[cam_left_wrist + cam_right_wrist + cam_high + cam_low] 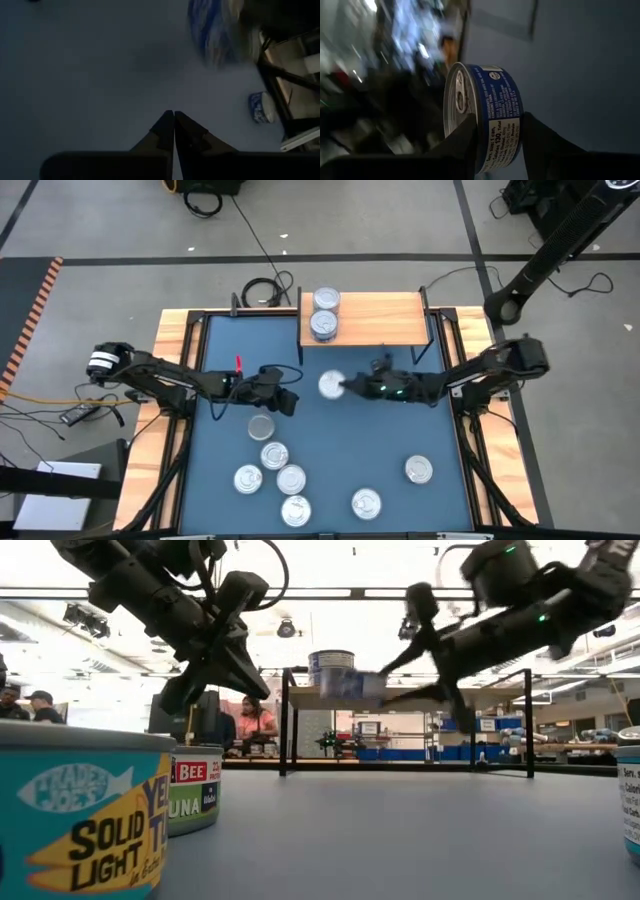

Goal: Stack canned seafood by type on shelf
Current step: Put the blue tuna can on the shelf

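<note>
Tins [272, 455] lie scattered on the blue desk [330, 450], and above them the left gripper [283, 402] hangs with fingers pressed together, empty. Further right, the right gripper [345, 387] clamps a blue-labelled tin [331, 385] by its lid and base, lid up, probably to join the two tins [324, 314] on the shelf [385, 318]. Its type is hard to read.

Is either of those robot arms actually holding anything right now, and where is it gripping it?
Yes. The right gripper holds a blue-labelled can, its fingers pressing the lid and the base, lifted in front of the shelf. The left gripper is shut and holds nothing.
</note>
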Robot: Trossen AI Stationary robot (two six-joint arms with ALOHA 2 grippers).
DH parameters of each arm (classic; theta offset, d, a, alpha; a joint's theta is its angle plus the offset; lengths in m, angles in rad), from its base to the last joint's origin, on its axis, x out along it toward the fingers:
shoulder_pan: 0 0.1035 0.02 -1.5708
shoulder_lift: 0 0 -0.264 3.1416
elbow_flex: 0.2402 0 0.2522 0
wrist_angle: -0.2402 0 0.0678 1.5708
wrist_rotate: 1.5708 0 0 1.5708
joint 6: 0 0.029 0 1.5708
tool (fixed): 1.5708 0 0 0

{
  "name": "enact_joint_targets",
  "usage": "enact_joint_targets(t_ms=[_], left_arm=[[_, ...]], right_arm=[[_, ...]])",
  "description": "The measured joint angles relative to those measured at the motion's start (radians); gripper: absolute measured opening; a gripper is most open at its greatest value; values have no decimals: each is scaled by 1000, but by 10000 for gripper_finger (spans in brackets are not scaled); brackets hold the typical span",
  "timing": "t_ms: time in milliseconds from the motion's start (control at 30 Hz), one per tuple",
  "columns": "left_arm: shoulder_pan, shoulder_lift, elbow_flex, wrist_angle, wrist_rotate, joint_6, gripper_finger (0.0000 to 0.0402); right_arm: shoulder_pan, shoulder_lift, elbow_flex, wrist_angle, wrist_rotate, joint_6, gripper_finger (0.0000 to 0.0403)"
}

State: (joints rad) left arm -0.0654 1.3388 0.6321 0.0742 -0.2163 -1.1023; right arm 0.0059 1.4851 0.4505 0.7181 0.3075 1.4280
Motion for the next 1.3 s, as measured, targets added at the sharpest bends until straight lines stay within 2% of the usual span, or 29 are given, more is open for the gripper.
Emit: enact_joint_targets(t_ms=[133, 300, 433, 667, 833, 1067, 1300], left_arm=[[0, -5, 0, 8, -9, 5, 17], [0, -5, 0, 0, -9, 5, 17], [-1, -6, 0, 3, -9, 16, 17], [-1, -6, 0, 4, -9, 21, 17], [-1, -6, 0, 3, -16, 22, 17], [-1, -6, 1, 2, -19, 23, 17], [-2, -6, 2, -1, -13, 24, 17]], right_arm=[[-1, -93, -25, 77, 184, 8, 112], [-4, -159, -2, 50, 429, -17, 112], [-25, -169, -2, -53, 465, 22, 112], [-61, -146, 9, -53, 583, 71, 112], [-120, -158, 14, -67, 544, 57, 112], [-143, -121, 65, -108, 497, 11, 112], [-169, -98, 88, -162, 499, 0, 112]])
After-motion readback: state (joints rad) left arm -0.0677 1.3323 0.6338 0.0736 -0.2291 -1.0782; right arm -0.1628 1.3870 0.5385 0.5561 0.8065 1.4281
